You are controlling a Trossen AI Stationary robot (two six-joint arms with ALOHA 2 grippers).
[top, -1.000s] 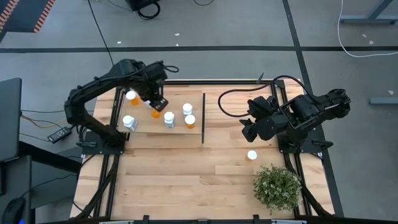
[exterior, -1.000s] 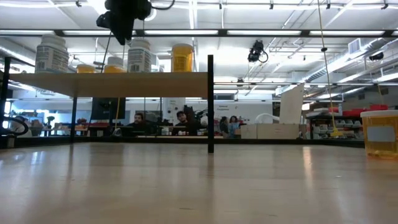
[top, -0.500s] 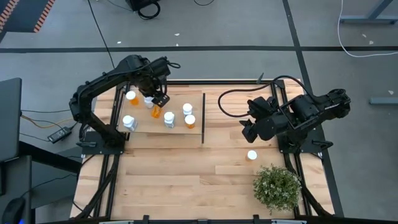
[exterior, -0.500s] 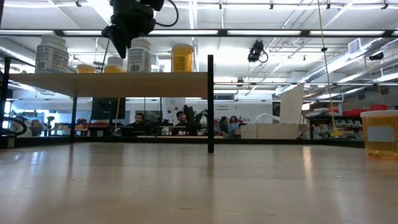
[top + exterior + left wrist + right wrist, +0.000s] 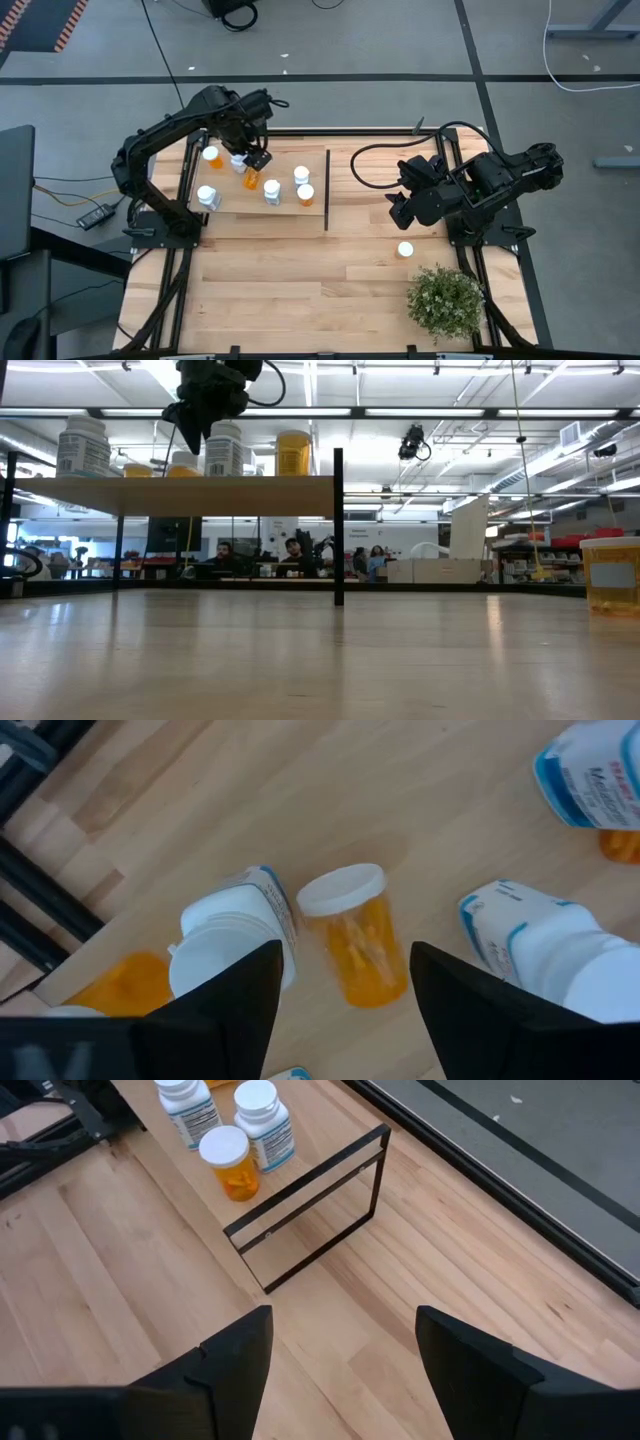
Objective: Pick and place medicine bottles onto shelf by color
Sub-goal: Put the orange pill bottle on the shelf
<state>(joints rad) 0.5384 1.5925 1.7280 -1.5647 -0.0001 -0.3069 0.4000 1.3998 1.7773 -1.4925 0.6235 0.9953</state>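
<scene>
left gripper [image 5: 257,160]: fingers open, empty, above orange bottle [image 5: 358,932] standing on shelf [image 5: 230,200] | right gripper [image 5: 398,213]: fingers open, empty, over table [image 5: 300,280] | white-capped bottle [image 5: 405,250] on table near plant [image 5: 446,302]

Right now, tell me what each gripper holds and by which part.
Nothing. The left gripper hangs open above an orange bottle on the shelf; the right gripper is open and empty.
</scene>
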